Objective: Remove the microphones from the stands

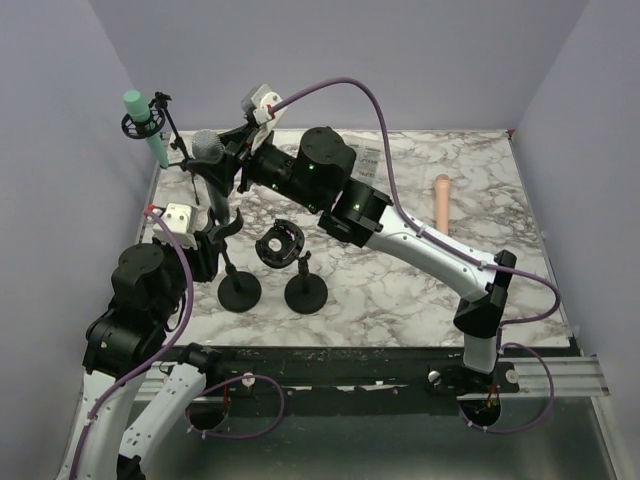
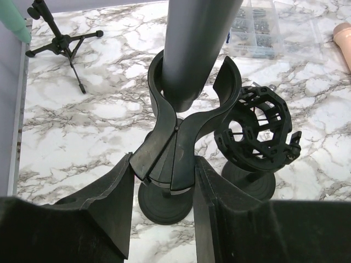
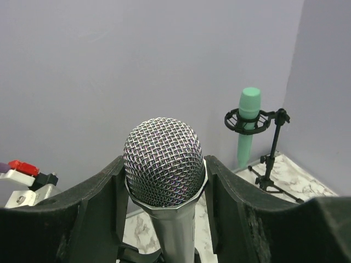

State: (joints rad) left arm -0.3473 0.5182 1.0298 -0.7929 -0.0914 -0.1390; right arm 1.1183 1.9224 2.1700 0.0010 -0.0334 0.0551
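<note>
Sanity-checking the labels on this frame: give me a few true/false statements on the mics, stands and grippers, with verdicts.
1. The right gripper holds the grey microphone near its mesh head. True.
2. The grey microphone is out of the clip. False: its body sits between the clip's arms.
3. The left gripper grips the empty shock mount. False: it is closed on the clip's lower part, and the shock mount stands beside it, untouched.
4. The green microphone sits in a mount on a tripod stand. True.
5. The pink microphone stands upright in a stand. False: it lies flat on the table.
</note>
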